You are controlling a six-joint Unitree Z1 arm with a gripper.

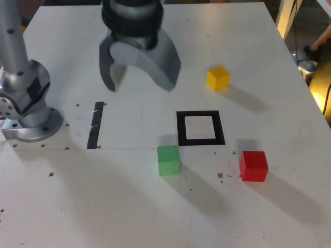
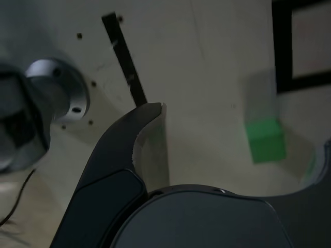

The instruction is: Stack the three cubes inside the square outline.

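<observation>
Exterior view: square outline (image 1: pixel 200 128) sits mid-surface, centre bare white, nothing inside it. All three cubes lie apart from it and from each other, none stacked. Green cube (image 1: pixel 168 159) is nearest — just off the outline's lower corner on the exterior view's left, not touching the tape. Red cube (image 1: pixel 253 166) is below the outline and toward the exterior view's right, a bit farther off. Yellow cube (image 1: pixel 217 78) is above the outline, toward the far edge of the surface (image 1: pixel 155 217), well apart.

End effector (image 1: pixel 139 77) hangs above the surface, up and to the exterior view's left of the outline, jaws spread wide, holding nothing. Wrist view confirms — one dark finger (image 2: pixel 121 155) in frame with open space beside it, green cube (image 2: pixel 266 140) and a corner of the outline (image 2: pixel 283 51) visible past it.

Straight black tape strip (image 1: pixel 95 125) lies farther from the outline, to the exterior view's left, with the arm base (image 1: pixel 28 111) beyond it. Small dark specks dot the surface near the red cube.
</observation>
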